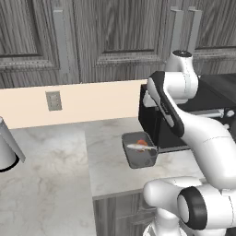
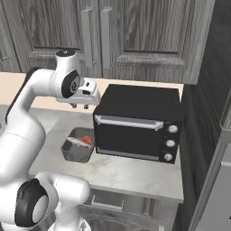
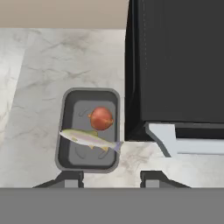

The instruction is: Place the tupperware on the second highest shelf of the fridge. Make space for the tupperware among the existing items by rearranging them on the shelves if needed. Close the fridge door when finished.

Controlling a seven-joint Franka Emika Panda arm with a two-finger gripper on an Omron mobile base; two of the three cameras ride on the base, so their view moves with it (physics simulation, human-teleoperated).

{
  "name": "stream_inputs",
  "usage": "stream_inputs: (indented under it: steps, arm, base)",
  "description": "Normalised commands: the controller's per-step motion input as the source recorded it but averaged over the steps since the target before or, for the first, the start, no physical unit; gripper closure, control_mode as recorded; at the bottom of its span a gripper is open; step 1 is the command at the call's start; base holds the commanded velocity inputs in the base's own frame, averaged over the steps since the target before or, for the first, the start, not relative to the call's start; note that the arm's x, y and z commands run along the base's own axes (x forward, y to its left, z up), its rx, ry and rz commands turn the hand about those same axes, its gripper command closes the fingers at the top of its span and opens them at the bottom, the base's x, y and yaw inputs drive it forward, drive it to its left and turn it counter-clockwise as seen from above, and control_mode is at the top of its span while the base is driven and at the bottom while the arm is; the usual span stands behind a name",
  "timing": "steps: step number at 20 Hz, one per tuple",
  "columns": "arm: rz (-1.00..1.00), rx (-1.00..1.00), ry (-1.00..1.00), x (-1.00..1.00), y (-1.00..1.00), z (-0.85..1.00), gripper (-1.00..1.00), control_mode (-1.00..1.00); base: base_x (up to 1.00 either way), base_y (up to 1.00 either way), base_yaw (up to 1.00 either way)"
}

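Note:
The tupperware (image 1: 139, 150) (image 2: 77, 146) (image 3: 89, 129) is a grey tub standing on the marble counter (image 1: 106, 161), close against the left side of a black countertop oven. A red round fruit (image 3: 101, 118) and a pale fish-like strip (image 3: 89, 139) lie in it, the strip sticking out over the rim. My gripper (image 2: 80, 106) (image 3: 111, 177) hangs well above the tub, pointing down, open with nothing between its fingertips. The fridge's shelves and the existing items are out of view.
The black countertop oven (image 2: 135, 126) (image 3: 175, 65) (image 1: 184, 115) fills the counter right of the tub. Dark wood wall cabinets (image 2: 135, 31) hang above. A tall dark panel (image 2: 212, 103) rises at the right. A wall outlet (image 1: 54, 100) and a grey cone-shaped object (image 1: 7, 147) sit left.

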Motion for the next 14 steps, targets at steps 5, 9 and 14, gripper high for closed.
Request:
stream_inputs:
  steps: [5, 9, 14]
  arm:
    - [0.00, -0.01, 0.01, 0.21, 0.00, -0.17, -1.00, -1.00]
    - [-0.02, -0.05, 0.00, -0.05, 0.00, -0.91, -1.00, -1.00]
    - [-0.12, -0.06, 0.00, -0.16, 0.00, -1.00, -1.00, -1.00]
  base:
    - [0.00, 0.00, 0.00]
    - [0.00, 0.00, 0.00]
    - [0.00, 0.00, 0.00]
